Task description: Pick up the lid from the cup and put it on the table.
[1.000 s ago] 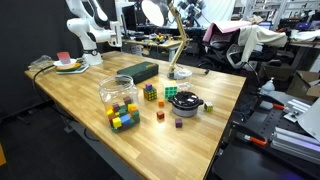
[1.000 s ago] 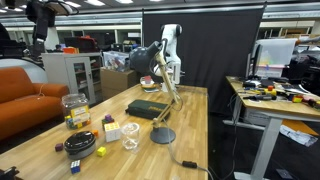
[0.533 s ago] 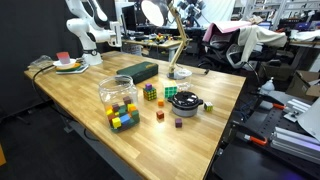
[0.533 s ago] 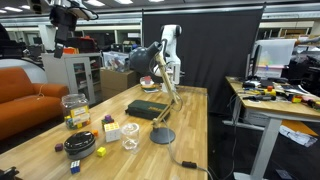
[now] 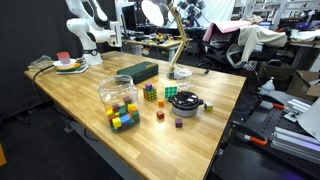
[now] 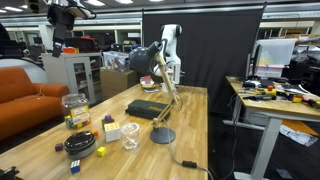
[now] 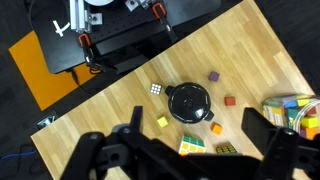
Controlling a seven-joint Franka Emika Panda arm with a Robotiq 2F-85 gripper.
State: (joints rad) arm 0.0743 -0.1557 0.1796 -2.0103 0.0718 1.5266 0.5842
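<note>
My gripper [image 7: 200, 125] is open and empty, high above the table [image 7: 120, 110]; it shows at the top left in an exterior view [image 6: 65, 14]. A small pale cup [image 6: 130, 140] stands between a pale puzzle cube and the lamp's base. At this size I cannot tell the lid apart from the cup. In the wrist view the cup and lid are hidden behind the gripper's body. The table [image 5: 80, 90] is light-brown wood with a dark edge.
A dark round rimmed dish [image 7: 188, 102] [image 5: 186, 102] lies below the gripper among small coloured cubes. A clear jar of cubes [image 5: 119, 100] [image 6: 75, 108], three puzzle cubes [image 5: 170, 92], a black box [image 5: 137, 71] and a desk lamp [image 6: 162, 135] also stand on the table.
In an exterior view the gripper moved to the right, high above the table, up to half a second ago. Since then nothing has visibly changed.
</note>
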